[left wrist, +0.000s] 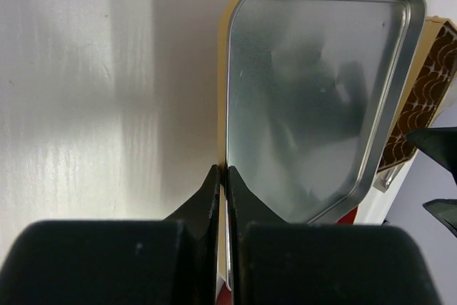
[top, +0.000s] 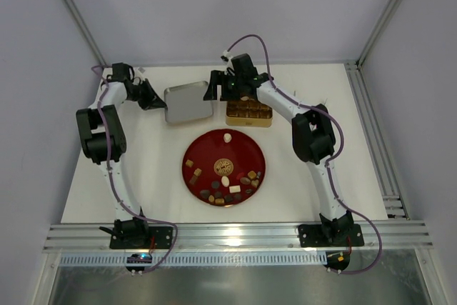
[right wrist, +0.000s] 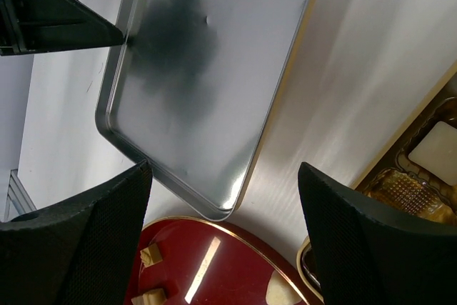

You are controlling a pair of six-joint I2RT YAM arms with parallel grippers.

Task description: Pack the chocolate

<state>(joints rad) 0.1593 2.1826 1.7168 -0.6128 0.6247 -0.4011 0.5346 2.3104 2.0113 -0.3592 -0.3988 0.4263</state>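
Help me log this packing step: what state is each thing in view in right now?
Lid: off the tin, inside facing up.
Gold tin: open, a cream piece in one compartment.
Red plate: holding many chocolates.
Left gripper: shut on the Lid's rim.
Right gripper: open, empty.

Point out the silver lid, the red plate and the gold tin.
silver lid (top: 189, 103): top view, middle of its shiny face.
red plate (top: 243, 149): top view, bare patch in its far half.
gold tin (top: 249, 124): top view, its near side wall.
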